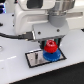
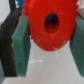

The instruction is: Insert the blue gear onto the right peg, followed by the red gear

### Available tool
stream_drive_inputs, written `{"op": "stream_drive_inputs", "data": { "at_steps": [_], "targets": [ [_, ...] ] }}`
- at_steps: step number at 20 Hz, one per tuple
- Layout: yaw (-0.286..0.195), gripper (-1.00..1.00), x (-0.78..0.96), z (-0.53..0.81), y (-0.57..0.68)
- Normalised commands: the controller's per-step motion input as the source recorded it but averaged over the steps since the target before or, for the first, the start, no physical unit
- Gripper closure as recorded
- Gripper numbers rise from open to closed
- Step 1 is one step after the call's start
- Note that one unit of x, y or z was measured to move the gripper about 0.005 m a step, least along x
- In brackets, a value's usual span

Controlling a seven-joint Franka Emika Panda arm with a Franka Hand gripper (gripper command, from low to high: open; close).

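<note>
In the exterior view the blue gear [image 1: 51, 56] lies flat on the grey black-edged plate [image 1: 34, 58], toward the exterior view's right end of it. The red gear [image 1: 49, 48] is right above it, held by my gripper [image 1: 50, 45]. In the wrist view the red gear [image 2: 49, 25] fills the middle, with its centre hole showing, clamped between my two teal pads [image 2: 22, 46]. The right peg is hidden under the gears. I cannot tell whether the red gear touches the blue gear.
The plate lies on a white table [image 1: 15, 70]. The white arm body [image 1: 35, 20] and a black cable [image 1: 10, 35] hang over the back of the scene. The plate's other post shows on its left part.
</note>
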Motion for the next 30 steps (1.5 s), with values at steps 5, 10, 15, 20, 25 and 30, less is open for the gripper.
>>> {"op": "stream_drive_inputs", "data": {
  "at_steps": [5, 10, 15, 20, 25, 30],
  "targets": [
    [0.000, 1.00, 0.23, 0.43, 0.25],
    [0.000, 1.00, 0.11, 0.03, -0.04],
    [0.000, 1.00, 0.19, -0.17, -0.02],
    [0.000, 1.00, 0.22, -0.25, -0.04],
    [0.000, 1.00, 0.09, -0.35, -0.15],
    [0.000, -1.00, 0.02, -0.12, -0.04]
  ]
}}
